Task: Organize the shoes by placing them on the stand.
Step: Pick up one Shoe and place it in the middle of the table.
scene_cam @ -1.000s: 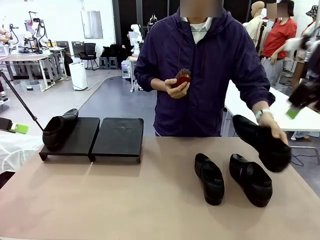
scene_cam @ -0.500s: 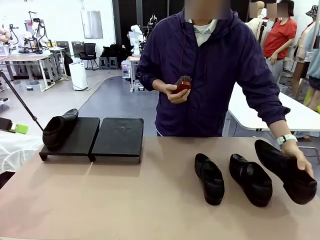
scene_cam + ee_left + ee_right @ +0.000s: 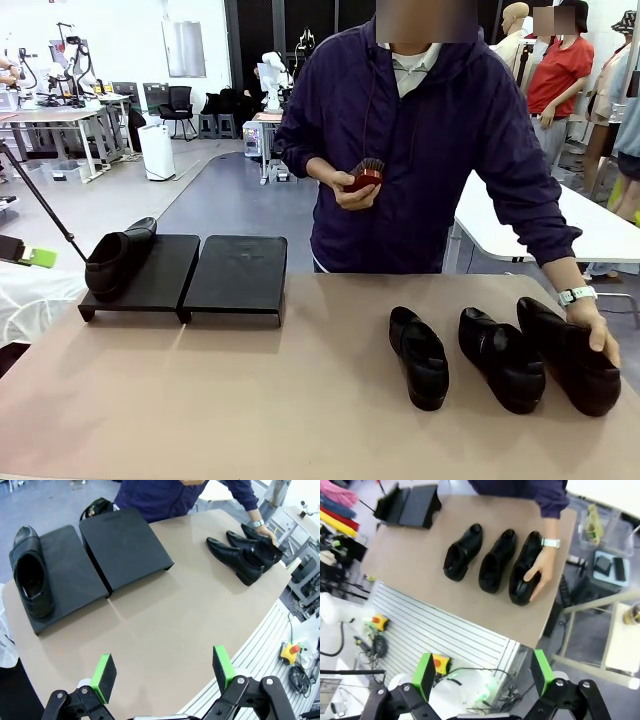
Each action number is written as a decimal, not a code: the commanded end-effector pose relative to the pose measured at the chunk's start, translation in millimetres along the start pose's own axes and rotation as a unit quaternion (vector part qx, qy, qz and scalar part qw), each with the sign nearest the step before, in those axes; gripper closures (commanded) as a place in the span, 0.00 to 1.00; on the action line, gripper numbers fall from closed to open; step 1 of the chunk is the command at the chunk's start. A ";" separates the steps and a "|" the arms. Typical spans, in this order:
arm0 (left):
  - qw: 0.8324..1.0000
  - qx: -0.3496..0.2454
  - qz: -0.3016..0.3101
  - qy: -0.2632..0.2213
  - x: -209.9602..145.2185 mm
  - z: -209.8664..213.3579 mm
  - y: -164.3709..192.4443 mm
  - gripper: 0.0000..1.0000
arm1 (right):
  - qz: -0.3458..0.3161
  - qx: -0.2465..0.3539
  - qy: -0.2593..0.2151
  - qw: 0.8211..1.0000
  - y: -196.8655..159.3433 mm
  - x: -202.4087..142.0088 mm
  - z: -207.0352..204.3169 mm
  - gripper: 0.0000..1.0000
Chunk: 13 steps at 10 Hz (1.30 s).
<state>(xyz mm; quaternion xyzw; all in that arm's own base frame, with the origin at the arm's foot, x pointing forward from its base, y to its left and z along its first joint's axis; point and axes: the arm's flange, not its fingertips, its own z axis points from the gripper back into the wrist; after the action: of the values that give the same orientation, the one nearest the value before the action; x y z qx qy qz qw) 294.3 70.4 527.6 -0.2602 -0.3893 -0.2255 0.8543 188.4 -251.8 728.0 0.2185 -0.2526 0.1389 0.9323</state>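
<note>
- The left gripper (image 3: 163, 672) is seen spread wide, its green pads far apart, and nothing is held between them.
- The right gripper (image 3: 482, 671) is likewise opened fully, and nothing is gripped.
- The stand (image 3: 235, 275) is set at the far left of the table (image 3: 250, 410) and is made up of two black platforms butted side by side.
- One shoe (image 3: 118, 258) is laid on the left platform.
- In the left wrist view, the stand (image 3: 125, 545) and that shoe (image 3: 30, 572) are found ahead of the left gripper, well apart from it across the tabletop.
- Three more shoes are lined up side by side on the right part of the table: an inner shoe (image 3: 418, 356), a middle shoe (image 3: 501, 358) and an outer shoe (image 3: 565, 352).
- The outer shoe is covered by the person's hand (image 3: 598, 330).
- In the right wrist view, the row is seen well apart from the right gripper, which is held out past the table's edge.
- A brush (image 3: 365, 172) is held in the person's other hand, at the chest.
</note>
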 end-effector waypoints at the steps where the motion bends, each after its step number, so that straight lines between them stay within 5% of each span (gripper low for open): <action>1: 1.000 0.001 -0.003 0.005 -3.2 0.1 -1.5 0.00 | 0.007 -0.024 0.016 1.000 20.7 16.1 -14.5 0.00; 7: 1.000 0.001 -0.003 0.005 -3.2 0.1 -1.5 0.00 | 0.040 -0.079 0.112 0.990 87.1 64.0 -65.5 0.00; 13: 1.000 0.001 -0.003 0.005 -3.2 0.1 -1.5 0.00 | 0.051 -0.081 0.125 0.988 100.4 66.2 -85.4 0.00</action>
<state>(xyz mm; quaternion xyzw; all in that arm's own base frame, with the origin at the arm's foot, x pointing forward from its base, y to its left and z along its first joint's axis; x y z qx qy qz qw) 294.3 70.3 527.6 -0.2601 -0.3891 -0.2257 0.8544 240.8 -126.0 736.1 0.1120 -0.1483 0.1870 0.9646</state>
